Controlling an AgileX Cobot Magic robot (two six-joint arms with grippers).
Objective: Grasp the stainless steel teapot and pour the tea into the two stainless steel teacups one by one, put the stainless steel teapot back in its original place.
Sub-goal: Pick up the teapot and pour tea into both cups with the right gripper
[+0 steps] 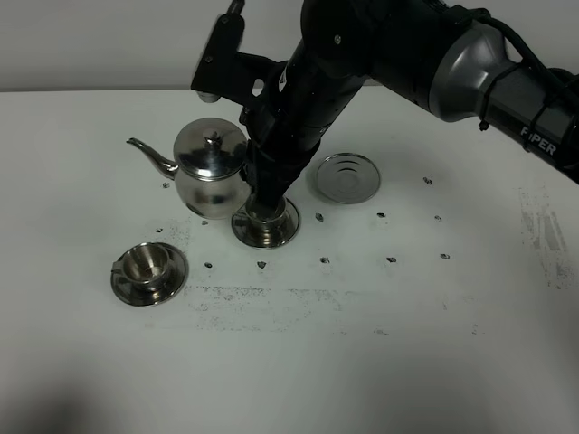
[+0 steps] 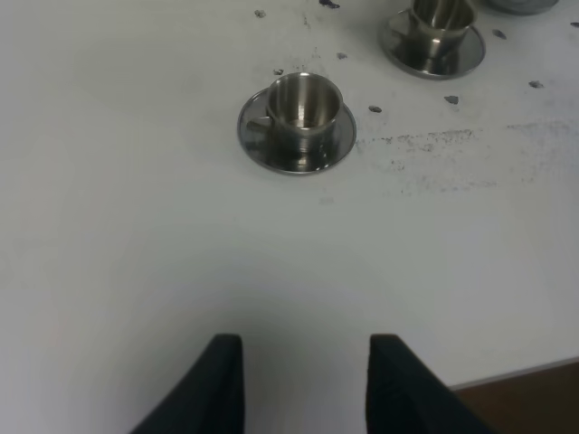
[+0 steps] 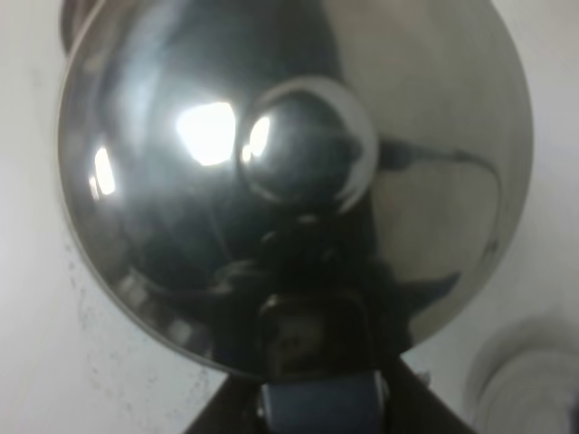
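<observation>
Hanging from the clenched right hand point(image 3: 312, 362), the stainless steel teapot point(image 1: 210, 167) is held level just left of the far teacup point(image 2: 441, 20), spout point(image 1: 149, 155) turned left, presumably for pouring; the left hand point(image 2: 306, 380) is released and empty.

Right arm point(image 1: 308, 99) totally blocks the teapot point(image 1: 210, 167) handle and most of the far teacup point(image 2: 440, 25), which the left wrist view crops too, and the right wrist view's just blurry teapot.
</observation>
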